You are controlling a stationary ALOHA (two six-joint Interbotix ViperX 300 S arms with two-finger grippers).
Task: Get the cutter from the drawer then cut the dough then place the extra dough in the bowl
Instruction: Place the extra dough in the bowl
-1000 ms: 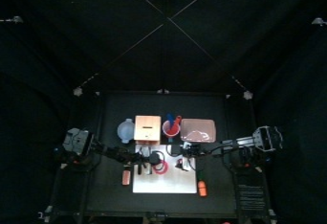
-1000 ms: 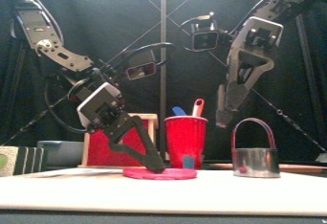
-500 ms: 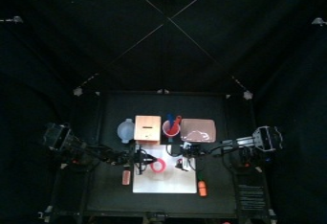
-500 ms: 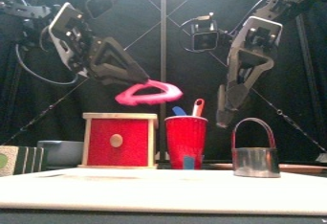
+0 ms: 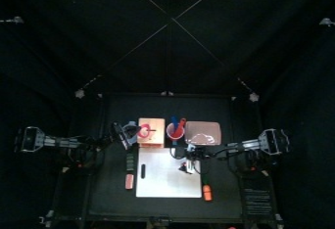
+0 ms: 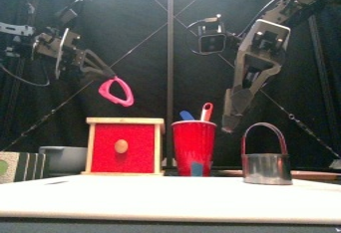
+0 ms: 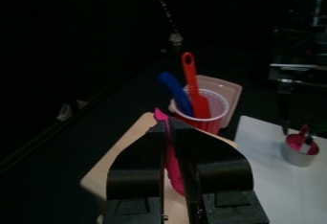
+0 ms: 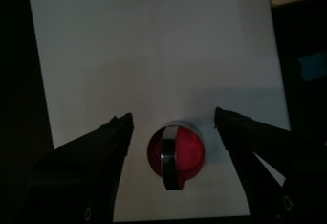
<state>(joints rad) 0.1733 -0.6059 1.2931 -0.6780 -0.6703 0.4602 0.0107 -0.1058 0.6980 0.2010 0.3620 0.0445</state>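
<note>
Behind cutter, cup with two spatulas

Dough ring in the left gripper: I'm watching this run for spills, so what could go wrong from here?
1. The dough ring hangs high above the table from a thin pinch in the left gripper; it may slip or tear before it is placed.
2. In the top view it seems to sit over the wooden box, not the bowl beside it, so releasing now would likely miss the bowl.
</note>
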